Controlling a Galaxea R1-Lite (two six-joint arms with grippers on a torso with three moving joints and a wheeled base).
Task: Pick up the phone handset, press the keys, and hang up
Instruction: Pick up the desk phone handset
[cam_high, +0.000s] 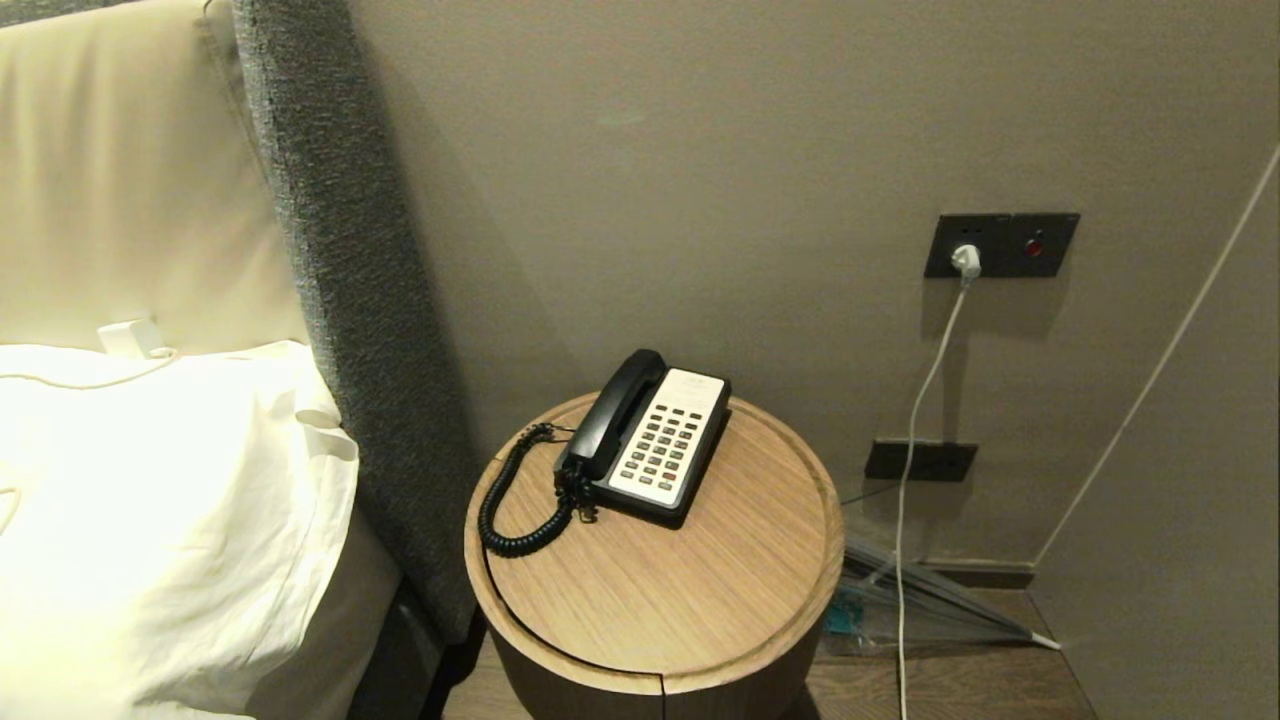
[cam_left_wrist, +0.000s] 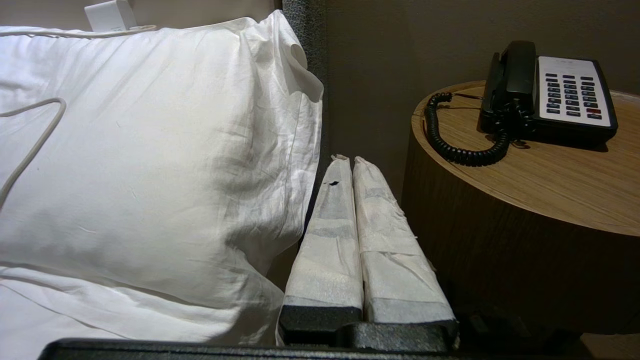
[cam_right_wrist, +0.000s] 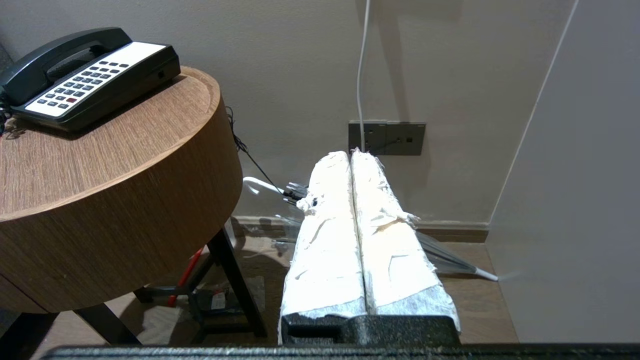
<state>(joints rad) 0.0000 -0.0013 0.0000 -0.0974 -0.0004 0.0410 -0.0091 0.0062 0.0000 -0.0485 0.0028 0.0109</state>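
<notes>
I count one long black plastic phone handset (cam_high: 614, 407) cradled on one black-and-white phone base (cam_high: 668, 445), beyond both my white-wrapped grippers, left gripper (cam_left_wrist: 348, 161) and right gripper (cam_right_wrist: 350, 155), jaws pressed together, empty.

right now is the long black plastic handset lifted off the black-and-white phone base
No, the long black plastic handset lies in its cradle on the black-and-white phone base atop the round wooden side table.

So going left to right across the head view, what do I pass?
Pillow → grey headboard edge → coiled cord → phone handset → keypad → white cable hanging from the wall socket.
</notes>
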